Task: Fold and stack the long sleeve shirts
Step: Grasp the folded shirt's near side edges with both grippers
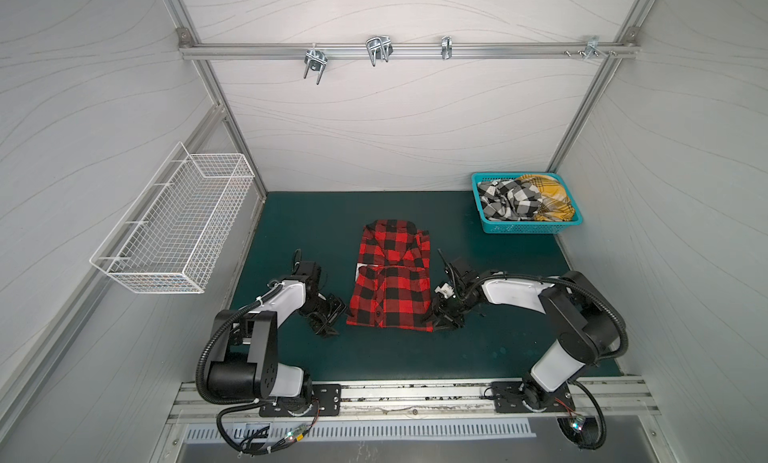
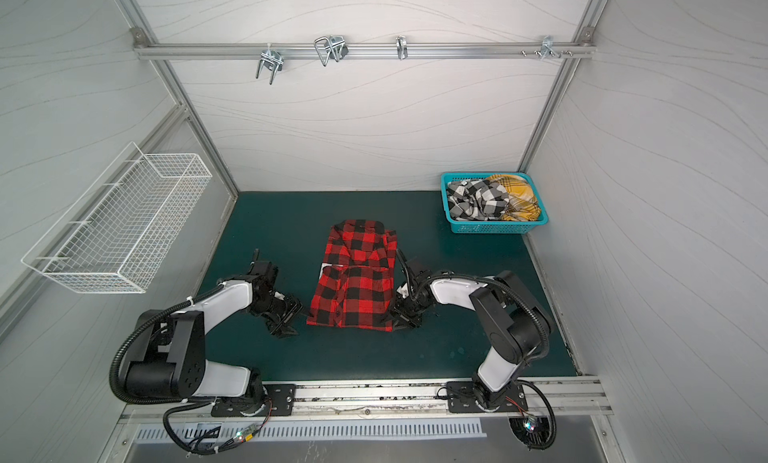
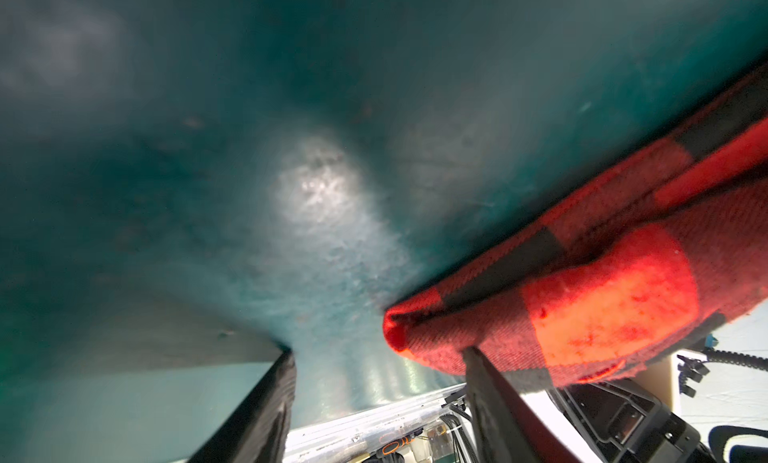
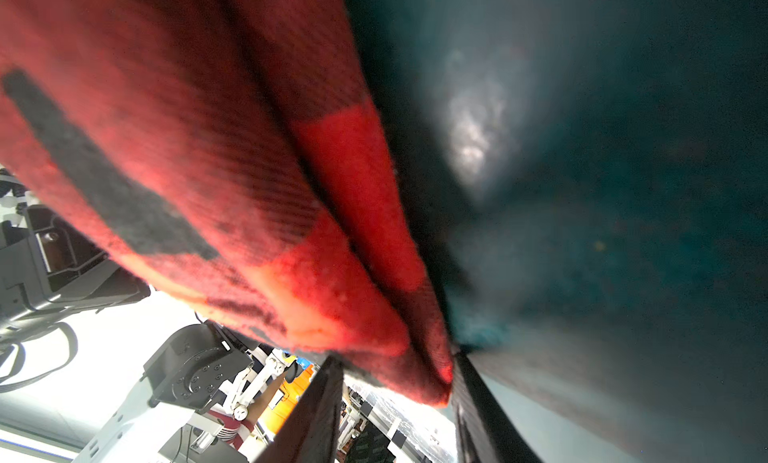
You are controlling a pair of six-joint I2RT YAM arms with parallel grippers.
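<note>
dark green mat (image 1: pixel 478 348) inside pale grey walls (image 1: pixel 374 120); a white wire basket (image 1: pixel 174 232) on the left wall, a blue basket (image 1: pixel 519 229) at the far right holding the black-and-white shirt (image 1: pixel 507 201) and the yellow shirt (image 1: pixel 550 199). the red-and-black shirt (image 1: pixel 392 282) lies part-folded mid-mat — both arms crouch low at its near corners: left gripper (image 1: pixel 328 331) wide, the cloth's edge between its jaws, right gripper (image 1: pixel 442 323) narrower, jaws astride the hem with a gap showing

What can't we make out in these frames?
- The right end effector: a corner of the red shirt lies between its jaws in the right wrist view; clamped or not is unclear. In both top views the jaws are too dark and small to tell.
- The white patch at the shirt's fold, in a top view: mostly tucked under, unreadable.
- In the basket, the checked shirt and yellow shirt are crumpled together; sleeves hidden.
</note>
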